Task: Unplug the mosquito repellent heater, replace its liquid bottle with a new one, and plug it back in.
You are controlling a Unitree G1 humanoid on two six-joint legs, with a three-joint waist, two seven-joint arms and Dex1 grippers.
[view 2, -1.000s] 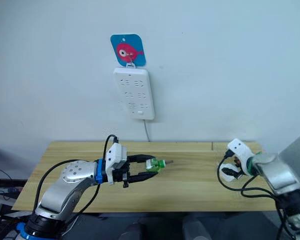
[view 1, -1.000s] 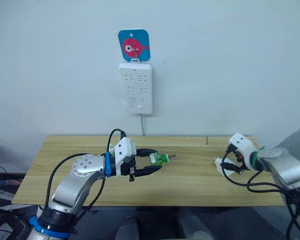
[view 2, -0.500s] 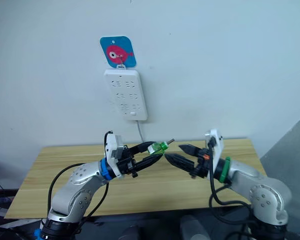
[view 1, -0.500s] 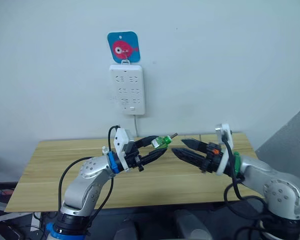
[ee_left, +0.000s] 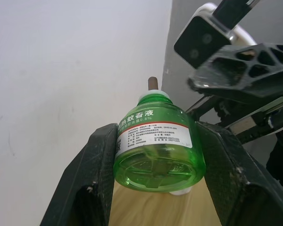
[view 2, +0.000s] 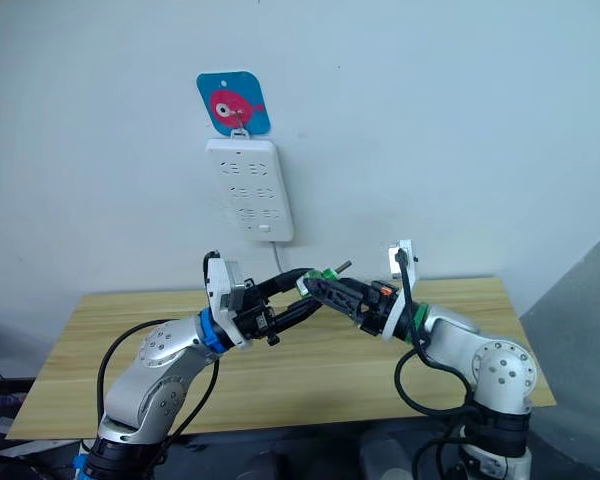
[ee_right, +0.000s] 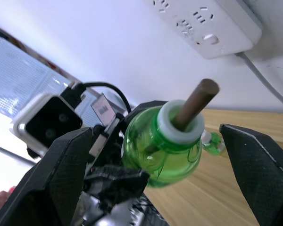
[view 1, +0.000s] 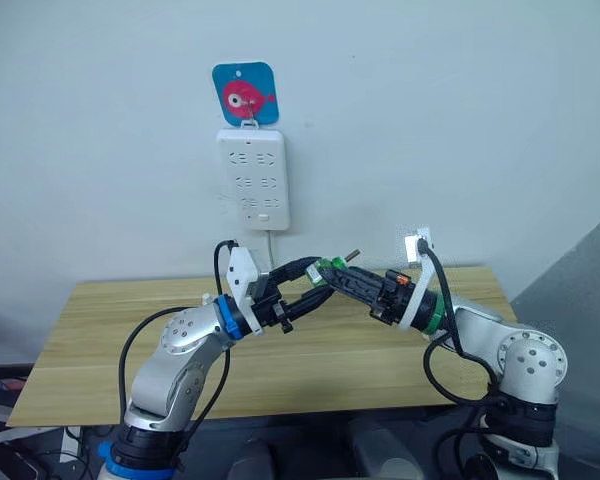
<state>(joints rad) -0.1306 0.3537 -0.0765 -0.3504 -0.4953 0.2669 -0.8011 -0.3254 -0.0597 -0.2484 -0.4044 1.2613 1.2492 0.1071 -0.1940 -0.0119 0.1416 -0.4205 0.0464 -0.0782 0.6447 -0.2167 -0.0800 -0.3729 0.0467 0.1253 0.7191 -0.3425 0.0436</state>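
We see the left gripper (ee_left: 155,155) pinching the bottle (ee_left: 155,143); the spread right gripper (ee_right: 160,141) straddles it. A premature release risks dropping it.

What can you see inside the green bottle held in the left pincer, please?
Through the clear green bottle a dark wick runs up and out of its white neck. The liquid level cannot be told. The left pincer covers both flanks.
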